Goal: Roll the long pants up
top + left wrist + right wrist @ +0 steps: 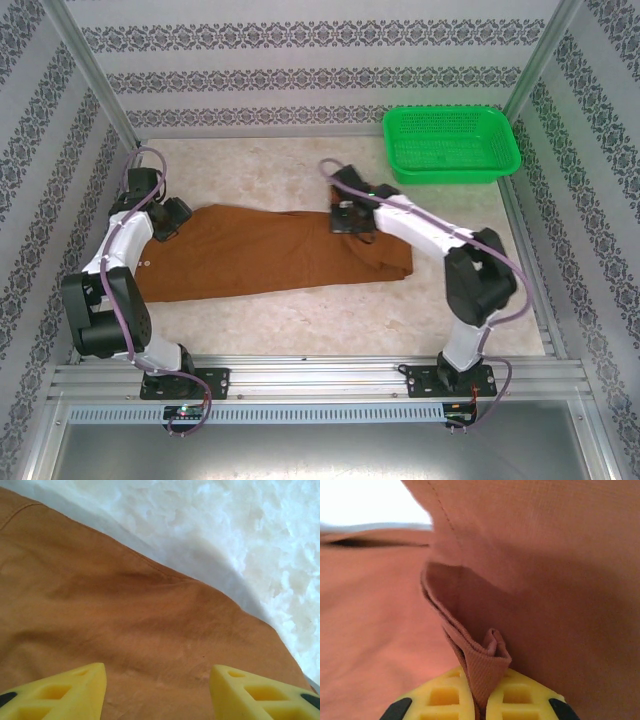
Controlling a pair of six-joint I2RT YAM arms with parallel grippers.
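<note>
Now the long pants (270,255) lie flat across the worktop (300,325), the right pincer (480,702) clamped on a fold near their right end and the left pincer (157,680) half-open above the cloth, empty; rolling seems barely begun, so the pinched edge probably needs turning over leftward.

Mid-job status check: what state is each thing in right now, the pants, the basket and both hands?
long pants: spread flat across the table, not yet rolled, one fold pinched up toward the right end.
green basket: upright at the far right corner, apart from the pants.
left hand: open, over the pants' left end.
right hand: shut on the pinched fold.
</note>
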